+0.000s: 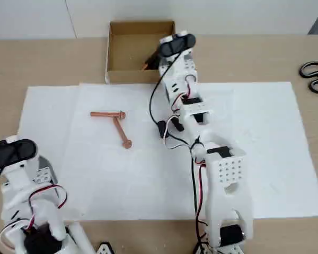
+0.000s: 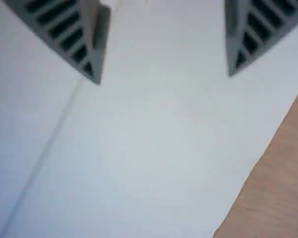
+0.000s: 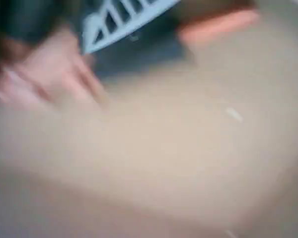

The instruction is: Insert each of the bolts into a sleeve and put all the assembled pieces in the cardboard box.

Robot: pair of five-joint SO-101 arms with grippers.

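Surface: a pale wooden tabletop (image 1: 53,58), with both my arms based at its near edge.
Sheet: a large white paper sheet (image 1: 265,159) covers the middle of the surface.
Box: the open brown cardboard box (image 1: 112,53) sits at the far side, just beyond the sheet.
Right tool: my right tool (image 1: 155,59) is stretched into the box, near its right wall. I cannot tell whether it is spread or pinching anything.
Left tool: my left tool (image 2: 161,49) is spread wide with nothing between its fingers. It hangs over bare paper close to the sheet's edge.
Level piece: a copper-coloured metal rod (image 1: 107,114) lies on the sheet. Its long axis runs left to right and its thicker end points right.
Slanted piece: a second copper-coloured rod (image 1: 122,131) starts just beside that thicker end. It runs toward me and slightly right, with a knob at its near end. Neither rod has its sleeve.
Orange bit: a small orange object (image 1: 147,66) lies in the box at the right tool's tip.
Key relation: both rods lie to the left of the right tool and nearer to me, between the box and my left arm. I judge the right tool to be the closer one.
Views: the high view gives the whole layout. The right wrist view adds the box floor and the orange bit up close. The left wrist view shows my left fingers apart.
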